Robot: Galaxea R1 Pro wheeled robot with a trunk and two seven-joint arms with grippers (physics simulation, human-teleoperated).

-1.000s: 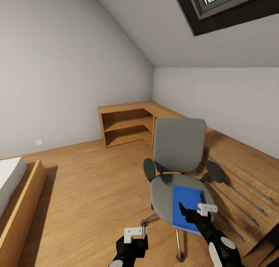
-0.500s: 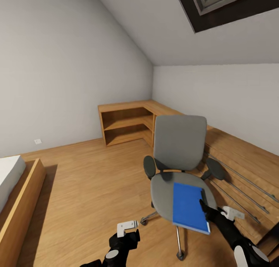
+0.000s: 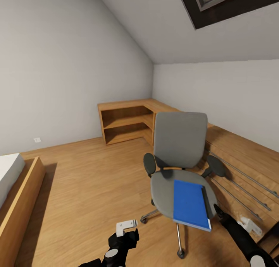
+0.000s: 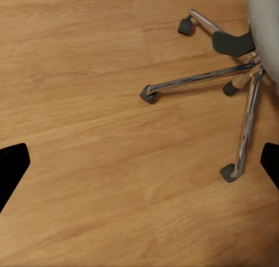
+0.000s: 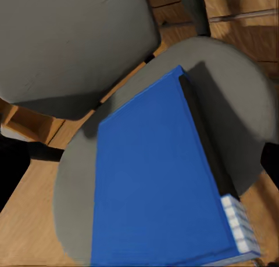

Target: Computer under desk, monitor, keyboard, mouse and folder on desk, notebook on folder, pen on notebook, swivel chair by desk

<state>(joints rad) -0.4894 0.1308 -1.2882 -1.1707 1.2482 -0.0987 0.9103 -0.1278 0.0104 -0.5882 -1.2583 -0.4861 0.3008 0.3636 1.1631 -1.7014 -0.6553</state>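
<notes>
The grey swivel chair (image 3: 179,143) stands on the wood floor with the bright-blue folder (image 3: 190,204) lying flat on its seat, its black strip along the right edge. My right gripper (image 3: 233,218) hangs open just off the seat's right front edge, beside the folder and holding nothing. The right wrist view looks at the folder (image 5: 157,186) on the grey seat (image 5: 247,113), with my right gripper (image 5: 139,162) spread wide. My left gripper (image 3: 126,232) is open and empty, low in front of the chair. Seen from the left wrist, that gripper (image 4: 139,165) is over bare floor near the chair's silver star base (image 4: 232,75).
A wooden corner shelf unit (image 3: 126,122) fills the far corner. Low wooden drawer cabinets (image 3: 240,170) with long rail handles run along the right wall behind the chair. A wood-framed bed (image 3: 15,197) sits at the left. Open plank floor (image 3: 89,182) lies between bed and chair.
My right gripper has swung from above the folder out to the right, past the seat's edge, and lower. The left gripper has barely moved. The folder stays on the seat.
</notes>
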